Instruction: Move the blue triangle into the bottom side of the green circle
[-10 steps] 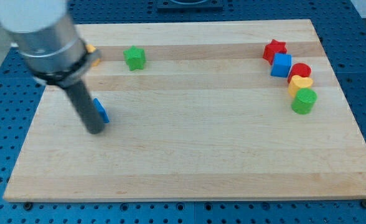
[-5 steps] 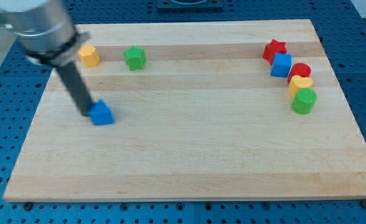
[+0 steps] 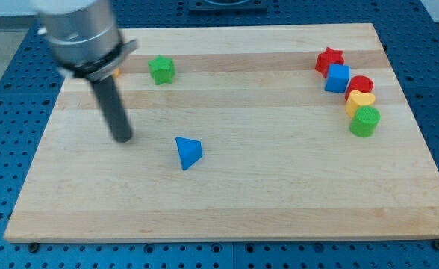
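Note:
The blue triangle [image 3: 188, 152] lies on the wooden board [image 3: 227, 187], left of centre. The green circle [image 3: 365, 121] stands near the view's right edge, lowest in a cluster of blocks. My tip [image 3: 122, 139] rests on the board to the left of the blue triangle, a clear gap apart from it. The rod rises from the tip toward the view's upper left.
A green star [image 3: 160, 69] sits at the top left, and a yellow block [image 3: 116, 72] shows partly behind the arm. At the right are a red star [image 3: 328, 59], a blue cube [image 3: 337, 78], a red circle [image 3: 360, 84] and a yellow heart [image 3: 360, 101].
The blue triangle has slid right and slightly down from beside the rod. My tip has moved a little to the right and now stands apart from it.

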### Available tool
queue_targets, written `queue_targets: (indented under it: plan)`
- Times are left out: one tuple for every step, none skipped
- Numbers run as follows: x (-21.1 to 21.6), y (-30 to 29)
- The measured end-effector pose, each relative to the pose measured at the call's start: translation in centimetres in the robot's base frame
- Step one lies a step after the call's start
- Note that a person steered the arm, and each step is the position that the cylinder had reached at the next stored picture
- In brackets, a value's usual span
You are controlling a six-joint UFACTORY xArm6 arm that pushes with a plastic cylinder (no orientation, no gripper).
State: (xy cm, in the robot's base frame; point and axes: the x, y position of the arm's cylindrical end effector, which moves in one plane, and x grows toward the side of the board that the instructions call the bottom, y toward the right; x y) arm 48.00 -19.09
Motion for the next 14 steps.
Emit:
queue_targets:
  plan:
    - [3.0,0.4]
    - [3.2,5.6]
    - [2.9,13.5]
    - [1.9,22.1]
    - [1.9,28.7]
    - [2.2,28.6]
    - [2.3,23.6]
    - [1.8,19.1]
    - [-1.1,18.8]
    - [-1.9,20.8]
    - [-1.0,24.8]
    - [-0.6,29.7]
    - [-0.3,32.9]
    - [0.0,34.3]
